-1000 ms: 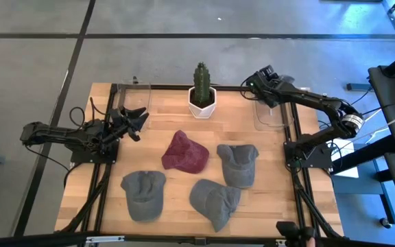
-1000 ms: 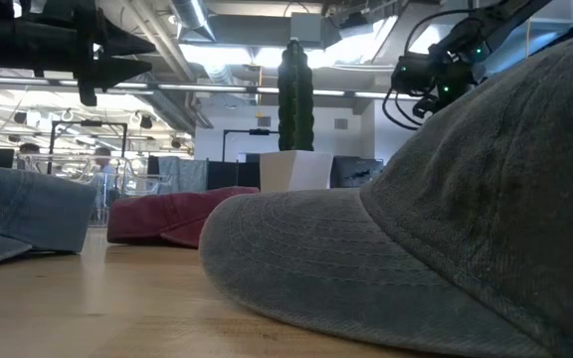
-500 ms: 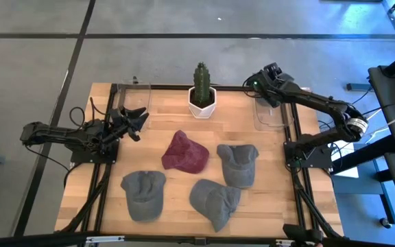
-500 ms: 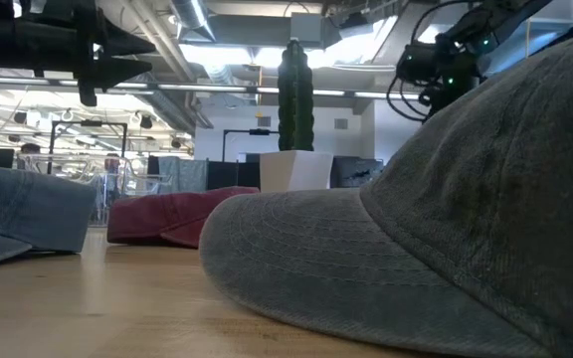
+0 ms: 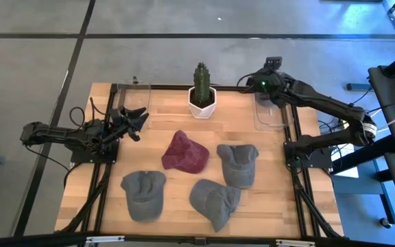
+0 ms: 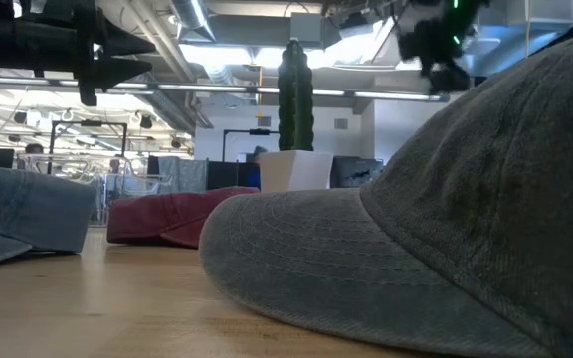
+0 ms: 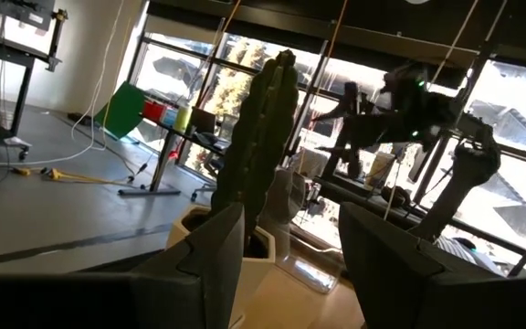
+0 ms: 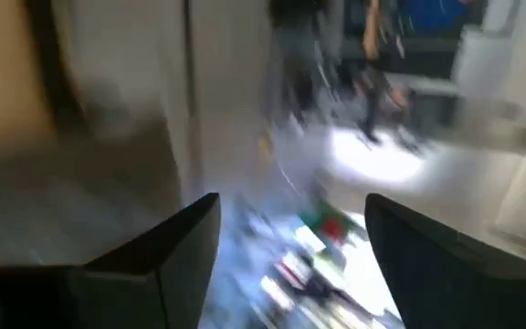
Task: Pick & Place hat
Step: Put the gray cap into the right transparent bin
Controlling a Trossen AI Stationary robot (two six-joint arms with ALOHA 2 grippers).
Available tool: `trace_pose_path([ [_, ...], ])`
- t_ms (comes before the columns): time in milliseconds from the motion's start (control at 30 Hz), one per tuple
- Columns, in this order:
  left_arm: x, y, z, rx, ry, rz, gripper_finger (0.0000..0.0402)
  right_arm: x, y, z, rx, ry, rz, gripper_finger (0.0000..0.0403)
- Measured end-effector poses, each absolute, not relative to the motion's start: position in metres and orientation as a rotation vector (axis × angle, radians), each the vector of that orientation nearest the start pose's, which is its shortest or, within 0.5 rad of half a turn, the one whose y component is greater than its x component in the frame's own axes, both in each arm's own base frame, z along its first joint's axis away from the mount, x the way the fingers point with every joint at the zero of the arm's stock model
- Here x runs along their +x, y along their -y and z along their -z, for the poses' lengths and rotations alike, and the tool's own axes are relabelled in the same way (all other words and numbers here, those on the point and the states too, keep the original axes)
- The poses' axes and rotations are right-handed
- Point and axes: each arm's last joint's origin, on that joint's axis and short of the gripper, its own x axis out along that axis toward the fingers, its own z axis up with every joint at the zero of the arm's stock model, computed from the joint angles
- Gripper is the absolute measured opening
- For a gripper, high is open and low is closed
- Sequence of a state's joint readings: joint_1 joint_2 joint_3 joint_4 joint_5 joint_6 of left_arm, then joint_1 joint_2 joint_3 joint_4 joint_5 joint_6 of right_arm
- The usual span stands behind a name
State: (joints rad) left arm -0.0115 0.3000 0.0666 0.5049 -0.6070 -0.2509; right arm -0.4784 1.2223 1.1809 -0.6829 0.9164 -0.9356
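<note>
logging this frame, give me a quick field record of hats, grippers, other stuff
hats: red hat; four grey hats, all flat on the table but one grey one at the clear bin
left gripper: open, empty, by table's left edge
right gripper: open, empty, above the clear bin at far right corner
other: potted cactus at far edge, centre
hats held: none
</note>
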Motion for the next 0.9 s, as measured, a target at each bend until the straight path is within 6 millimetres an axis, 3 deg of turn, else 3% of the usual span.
trace_pose_path([
  [100,0.109,-0.015,-0.208,-0.325,0.335,-0.541,0.0175,0.217,0.117,-0.367,-0.635,-0.98,0.751,0.0271],
  [200,0.109,-0.014,-0.208,-0.343,0.338,-0.52,0.0175,0.227,0.102,-0.386,-0.395,-0.71,0.51,0.0271],
  [300,0.109,-0.014,-0.208,-0.342,0.336,-0.49,0.0175,0.234,0.087,-0.399,-0.235,-0.544,0.256,0.0271],
  [433,0.11,-0.012,-0.208,-0.359,0.334,-0.425,0.0175,0.241,0.063,-0.399,-0.098,-0.474,-0.085,0.0271],
  [600,0.111,-0.011,-0.208,-0.381,0.332,-0.361,0.0175,0.256,0.03,-0.375,0.0,-0.47,-0.328,0.0271],
  [900,0.113,-0.009,-0.209,-0.374,0.304,-0.315,0.0175,0.273,-0.016,-0.296,0.138,-0.341,-0.261,0.0271],
])
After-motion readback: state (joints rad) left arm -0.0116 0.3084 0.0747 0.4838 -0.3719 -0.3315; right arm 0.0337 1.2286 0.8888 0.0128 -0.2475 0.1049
